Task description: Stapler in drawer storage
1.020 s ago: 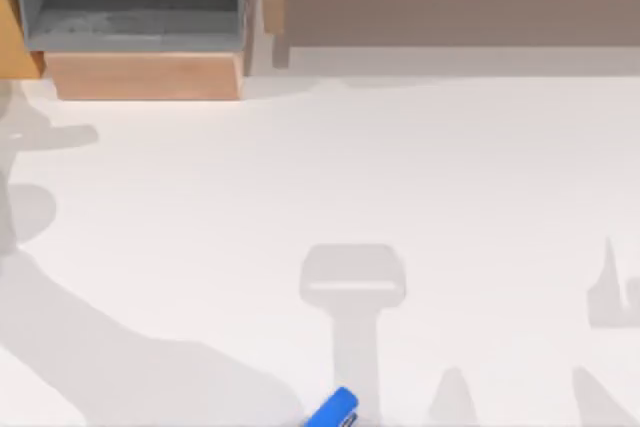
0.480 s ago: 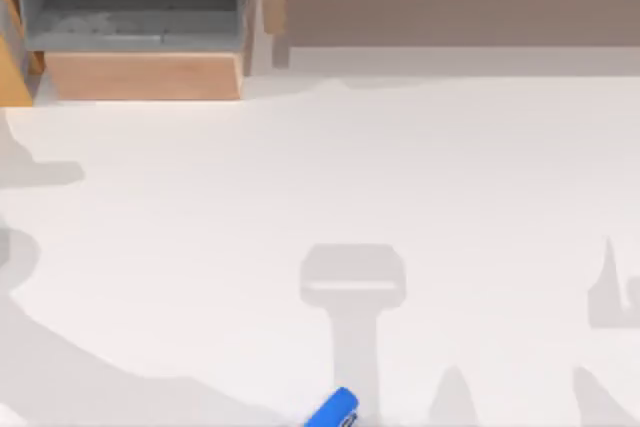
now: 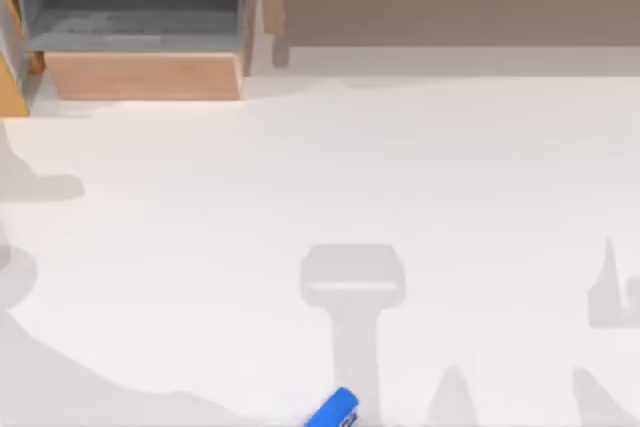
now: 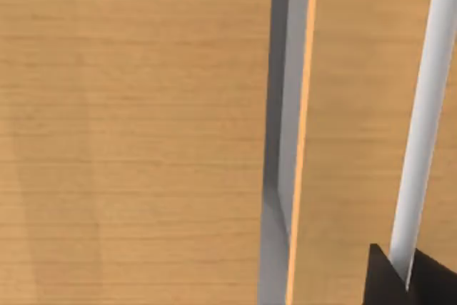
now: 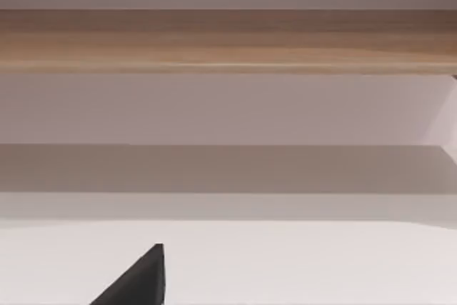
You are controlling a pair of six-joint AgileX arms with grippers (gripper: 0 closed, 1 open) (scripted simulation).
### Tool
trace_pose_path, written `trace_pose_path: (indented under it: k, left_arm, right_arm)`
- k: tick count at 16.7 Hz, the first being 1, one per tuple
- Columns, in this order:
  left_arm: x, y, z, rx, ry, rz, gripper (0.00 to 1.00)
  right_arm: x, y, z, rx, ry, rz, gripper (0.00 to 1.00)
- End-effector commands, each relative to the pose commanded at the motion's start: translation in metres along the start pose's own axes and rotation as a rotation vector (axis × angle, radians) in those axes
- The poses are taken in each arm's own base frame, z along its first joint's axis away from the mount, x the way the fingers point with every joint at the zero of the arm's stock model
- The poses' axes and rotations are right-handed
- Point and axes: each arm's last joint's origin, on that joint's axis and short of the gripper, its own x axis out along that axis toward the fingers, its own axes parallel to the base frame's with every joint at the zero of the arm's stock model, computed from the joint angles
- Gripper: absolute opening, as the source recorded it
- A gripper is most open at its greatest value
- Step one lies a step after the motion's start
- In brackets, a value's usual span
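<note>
Stapler lies at table near edge, well apart from open drawer far left; jaw states: cannot tell.

On the tabletop, the grey shadow at the left edge of the top view has moved back toward the left and toward the near edge. It now covers less of the white surface than one second ago. The orange-brown wooden piece at the left of the drawer reaches a little further down the edge than before, so more of it is in sight
</note>
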Motion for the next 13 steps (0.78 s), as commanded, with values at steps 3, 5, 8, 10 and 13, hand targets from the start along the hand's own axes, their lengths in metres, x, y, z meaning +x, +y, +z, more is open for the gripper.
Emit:
trace_pose_path:
  k: [3,5,8,10,13]
  left_arm:
    - [-0.016,-0.001,-0.002,0.000,0.005,-0.002,0.00]
    - [-0.032,-0.002,-0.002,-0.002,0.004,-0.004,0.00]
    - [-0.055,-0.002,-0.001,-0.002,0.001,-0.003,0.00]
    - [-0.062,-0.002,0.000,-0.001,-0.001,-0.001,0.00]
    - [-0.061,-0.002,0.000,0.000,-0.001,-0.002,0.00]
  right_arm:
    - [0.000,0.000,0.000,0.000,0.000,0.000,1.00]
    - [0.000,0.000,0.000,0.000,0.000,0.000,1.00]
    - [0.000,0.000,0.000,0.000,0.000,0.000,1.00]
    - [0.000,0.000,0.000,0.000,0.000,0.000,1.00]
    - [0.000,0.000,0.000,0.000,0.000,0.000,1.00]
